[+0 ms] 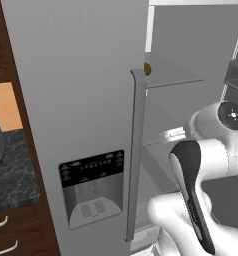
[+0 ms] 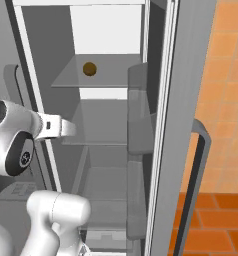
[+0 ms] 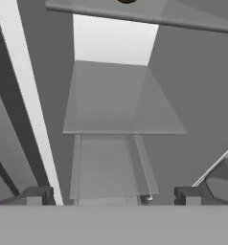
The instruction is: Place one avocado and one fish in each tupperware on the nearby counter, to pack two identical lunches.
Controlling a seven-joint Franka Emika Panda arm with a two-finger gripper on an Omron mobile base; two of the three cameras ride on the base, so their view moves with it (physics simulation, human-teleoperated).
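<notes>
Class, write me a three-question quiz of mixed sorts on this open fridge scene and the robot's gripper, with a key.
1. True or false: the small round brown-olive avocado sits on the upper glass shelf of the open grey fridge.
2. Multiple choice: the two-finger gripper is A) shut on the avocado, B) open and holding nothing, C) shut on nothing.
3. Fill in: in the left base view, the closed fridge door with the tall grey handle carries a dark ___ panel.

Key: 1 true; 2 B; 3 dispenser.
</notes>
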